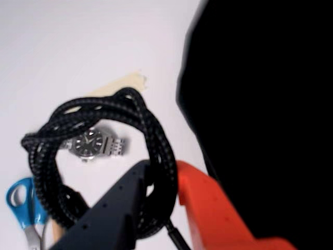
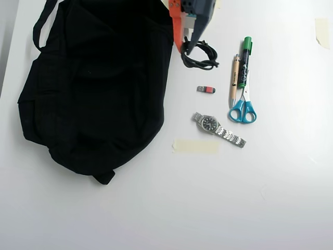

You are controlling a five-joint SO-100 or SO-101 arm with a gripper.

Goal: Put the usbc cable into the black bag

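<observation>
**Coiled cable pinched at gripper, beside bag**

Gripper (image 1: 158,182) fingers fill the bottom of the wrist view: a dark finger (image 1: 112,213) and an orange finger (image 1: 208,208), closed on one side of the coiled usbc cable (image 1: 104,112). The black braided coil hangs as a loose ring, its strands bunched between the fingers; a single strand trails off the bottom edge. Plug ends cannot be made out.

Overhead view: the cable (image 2: 204,56) shows as a small flattened loop at the tips of the gripper (image 2: 186,46), long axis roughly left-right. Whether it rests on the table (image 2: 260,208) or is lifted clear cannot be told. The arm is cut off by the top edge.

The black bag (image 2: 93,78) lies just left of the gripper; in the wrist view it is a featureless dark mass on the right (image 1: 270,104), opening not discernible.

Seen through the coil in the wrist view: a wristwatch (image 1: 93,144) and a strip of tape (image 1: 122,83). Blue-handled scissors (image 1: 23,203) are cut off at lower left. Overhead also shows a small USB stick (image 2: 206,89), a pen (image 2: 234,78) and a green marker (image 2: 244,60), well apart from the bag.
</observation>
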